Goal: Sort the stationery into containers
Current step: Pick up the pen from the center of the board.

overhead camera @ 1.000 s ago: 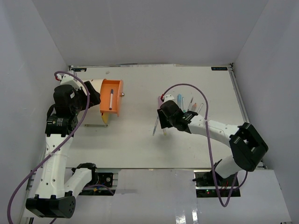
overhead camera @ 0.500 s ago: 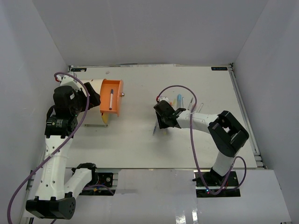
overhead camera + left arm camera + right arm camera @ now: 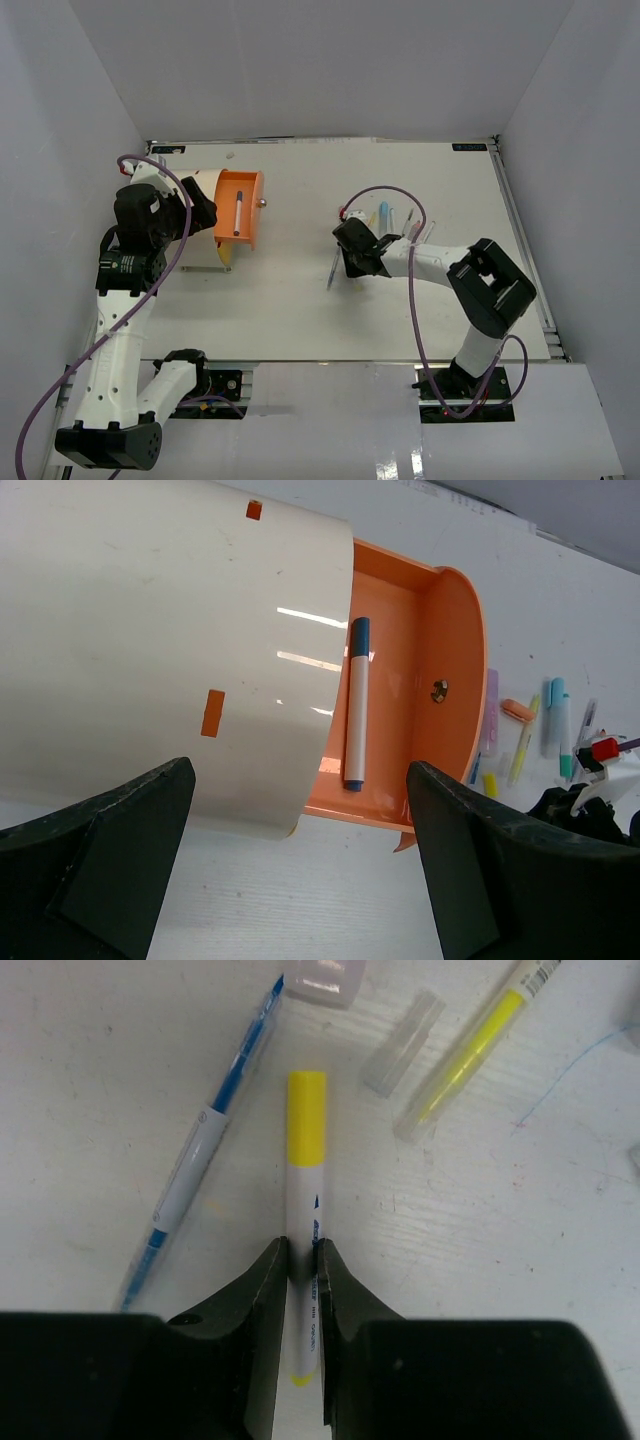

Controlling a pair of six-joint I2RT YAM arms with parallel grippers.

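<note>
We count one cream drum [image 3: 150, 650] at the worktop's [image 3: 300, 310] 9 o'clock. It has one orange drawer [image 3: 400, 680] slid out, with one blue-capped marker [image 3: 355, 705] lying in it. Our left fingers [image 3: 198, 213] stand wide apart at the drum, holding nothing. Toward 3 o'clock, our right fingers [image 3: 283, 1260] pinch one yellow marker [image 3: 306, 1160] lying on the worktop. One blue pen [image 3: 190, 1175] crowds it at 10 o'clock. One highlighter [image 3: 470, 1050] and one clear cap [image 3: 402, 1042] lie at 1 o'clock.
</note>
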